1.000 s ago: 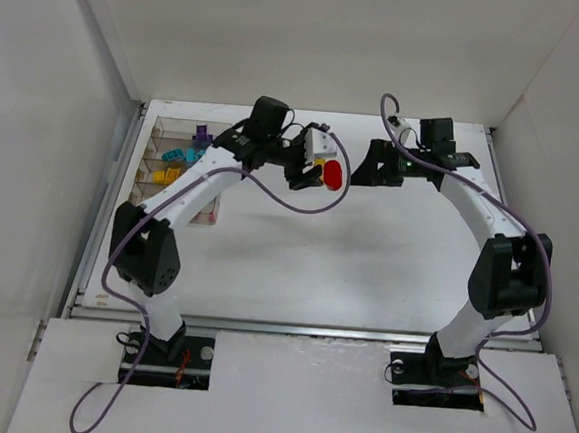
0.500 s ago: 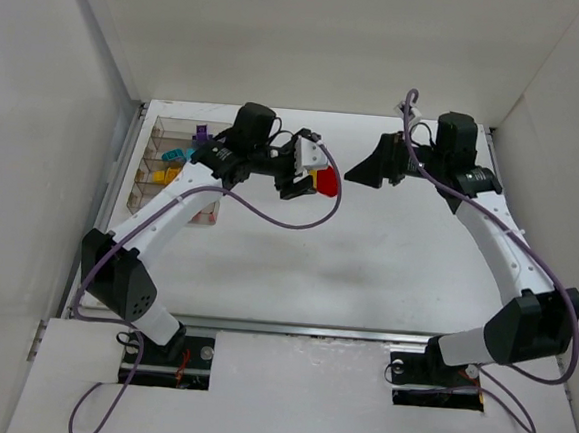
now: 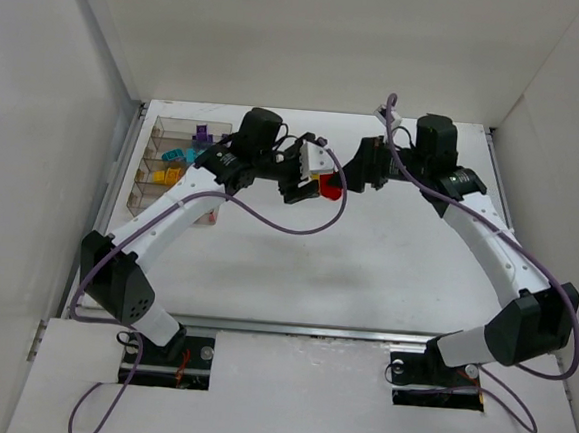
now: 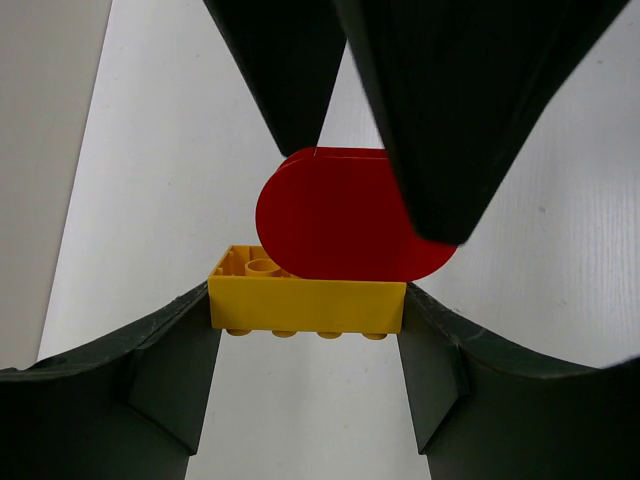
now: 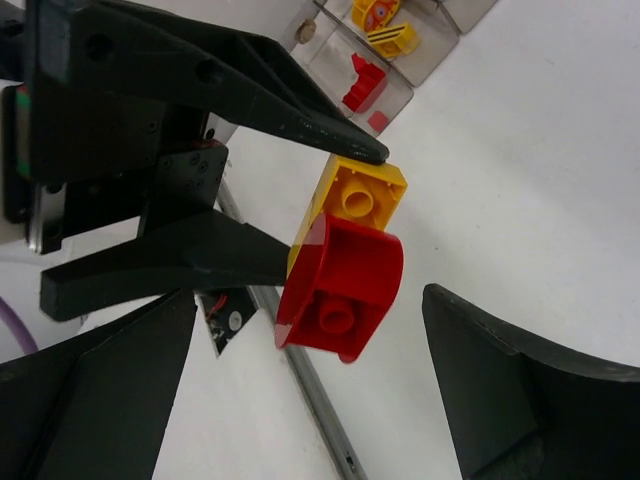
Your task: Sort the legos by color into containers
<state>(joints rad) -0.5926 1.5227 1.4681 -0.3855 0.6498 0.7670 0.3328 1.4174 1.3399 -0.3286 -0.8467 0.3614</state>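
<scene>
legos (image 4: 335, 235), red on yellow, pinched by left gripper (image 4: 307, 303).

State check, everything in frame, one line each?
Left gripper: shut on yellow brick.
Right gripper: open, straddling red brick, not gripping.
Yellow brick: held, red brick snapped onto it.
Red brick: attached to yellow brick.
Tray: on the table, some bricks in its compartments.

I see a red rounded brick (image 5: 340, 290) snapped onto a yellow brick (image 5: 362, 195), aloft; the tray (image 3: 176, 123) holds sorted bricks (image 3: 179, 155).
</scene>
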